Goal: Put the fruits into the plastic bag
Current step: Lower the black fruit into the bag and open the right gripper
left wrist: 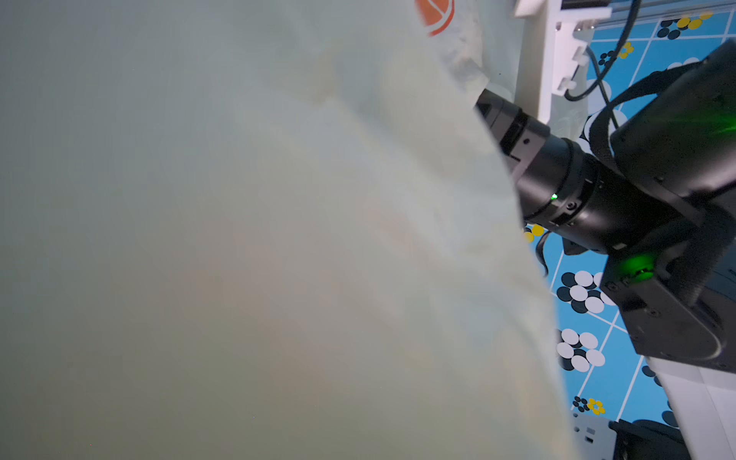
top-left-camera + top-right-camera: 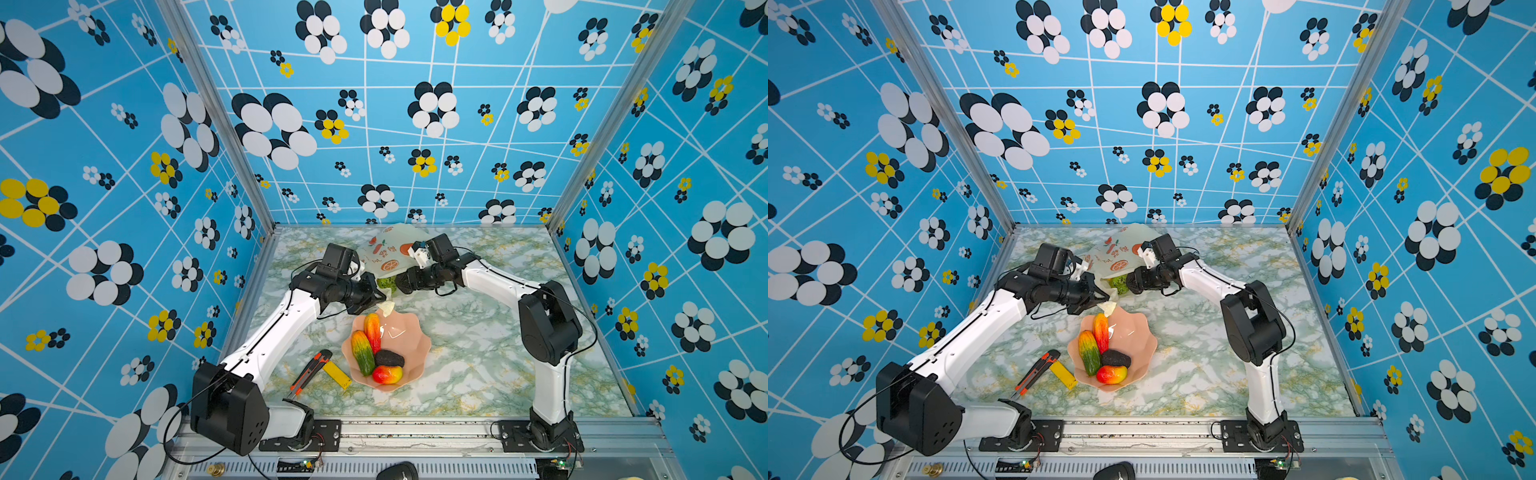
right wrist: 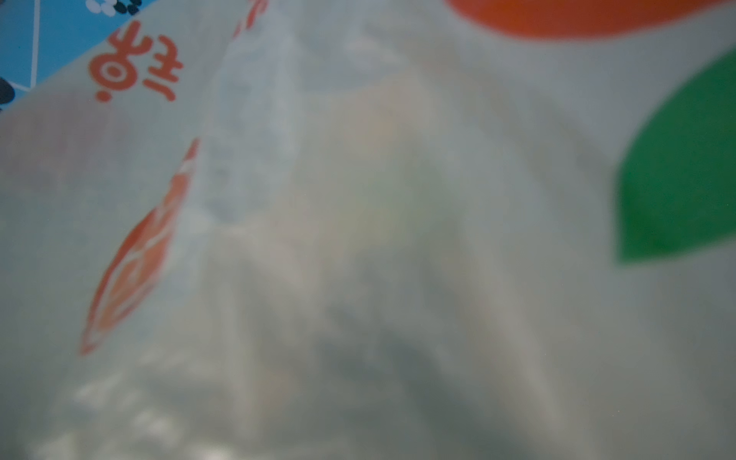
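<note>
my left claw (image 2: 381, 296) is clamped fully shut, and a pale flap of film sticks out by its tips, so i judge it is pinching the rim of the plastic bag (image 2: 388, 249), which sits at the far middle of the table behind both my claws. my right claw (image 2: 400, 283) faces the left one across the bag's mouth, with the green round fruit (image 2: 385, 284) just at its tips. the film hides the fingers in both wrist views, so i cannot tell whether it holds that fruit or how wide it stands. the other fruits i can see are in the pink bowl (image 2: 419, 345), on the near side of both claws: the orange-red piece (image 2: 372, 326), the green-orange piece (image 2: 362, 353), a black bumpy oval (image 2: 389, 358) and the mango (image 2: 387, 375). the two long pieces lie side by side, their long axes running roughly from the near edge toward the bag. the bowl's far rim is just beside my left claw, but that one is busy with the bag, so i reckon the right claw must come back across for them. the utility knife (image 2: 309, 374) and yellow block (image 2: 336, 375) lie left of the bowl.
</note>
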